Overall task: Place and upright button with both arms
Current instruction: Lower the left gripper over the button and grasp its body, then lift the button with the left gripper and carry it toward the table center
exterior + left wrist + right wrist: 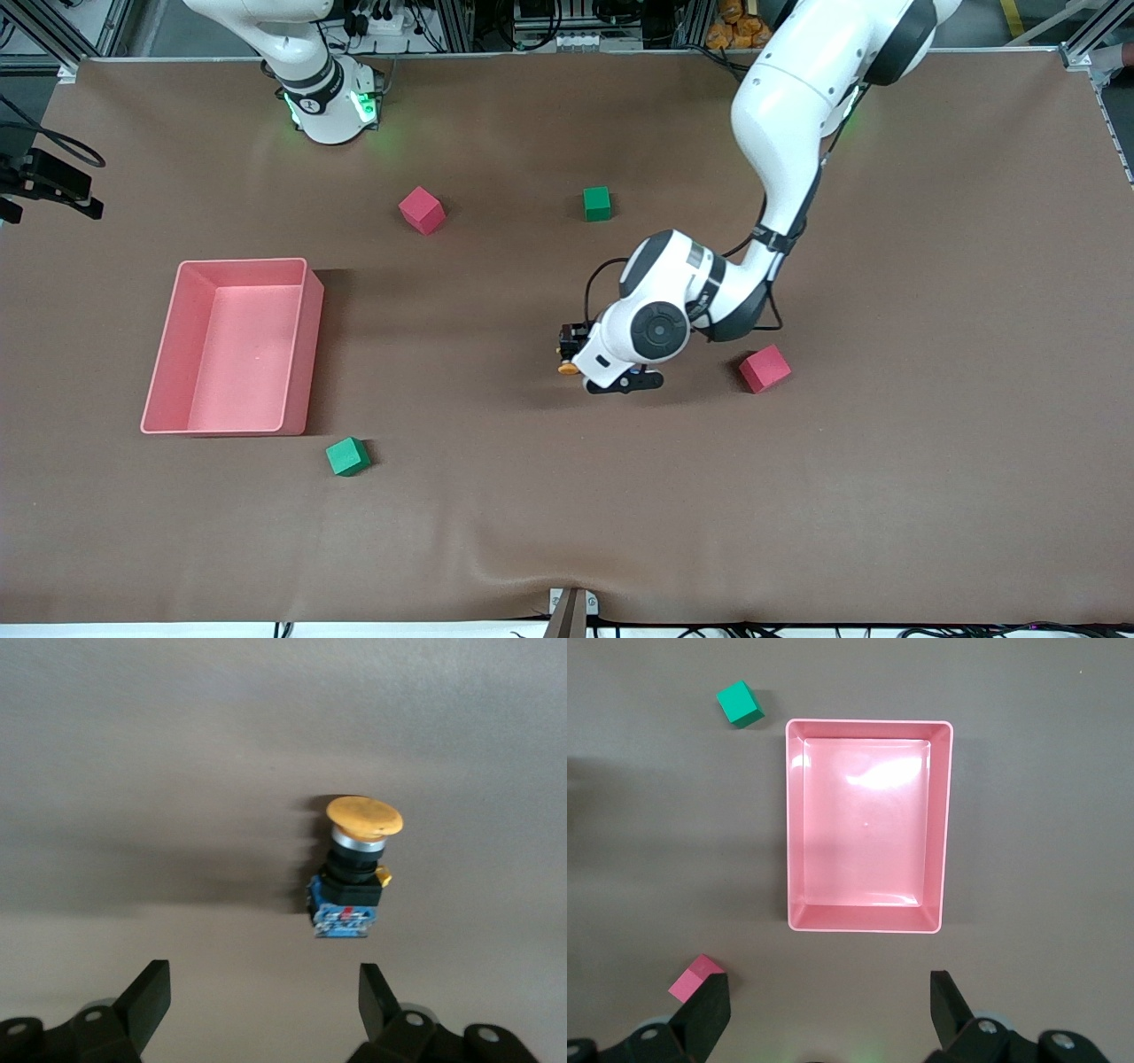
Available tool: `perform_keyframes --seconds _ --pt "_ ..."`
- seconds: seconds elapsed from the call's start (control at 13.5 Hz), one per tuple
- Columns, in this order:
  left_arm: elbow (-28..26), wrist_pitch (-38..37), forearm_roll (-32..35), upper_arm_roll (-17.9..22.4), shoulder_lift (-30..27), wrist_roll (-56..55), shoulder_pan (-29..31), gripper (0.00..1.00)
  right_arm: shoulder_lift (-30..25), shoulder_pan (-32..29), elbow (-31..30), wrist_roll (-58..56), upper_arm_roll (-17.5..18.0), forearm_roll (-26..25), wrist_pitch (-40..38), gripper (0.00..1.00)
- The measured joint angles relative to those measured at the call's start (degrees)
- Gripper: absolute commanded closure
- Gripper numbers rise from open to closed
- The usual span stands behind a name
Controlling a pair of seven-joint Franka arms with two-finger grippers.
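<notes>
My left gripper (pixel 264 997) hangs spread just above the button (pixel 353 870), lying on its side mid-table near the red cube (pixel 765 369), so I'd center on its black body, not the cap, w/ the right gripper (pixel 831 1005) spread, waiting over the bin (pixel 946 828).

left end effector (pixel 264 997) low, fingers spread, right end effector (pixel 831 1010) high, open

Even overhead light, soft shadows beside tray (pixel 297 354); glare on tray floor (right wrist view); button (pixel 354 868) slightly blurred.
</notes>
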Motion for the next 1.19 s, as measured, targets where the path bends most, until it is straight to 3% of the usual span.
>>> perform_keyframes --seconds 0.96,1.19 --pt "2.0 8.1 0.0 -0.2 5.2 -1.1 -3.4 0.18 0.0 -1.0 0.3 0.0 -0.6 0.0 -0.1 0.0" --pt "2.2 8.3 0.0 -0.1 5.3 -0.8 -3.5 0.28 0.0 -1.1 0.3 0.0 -0.6 0.0 -0.1 0.0"
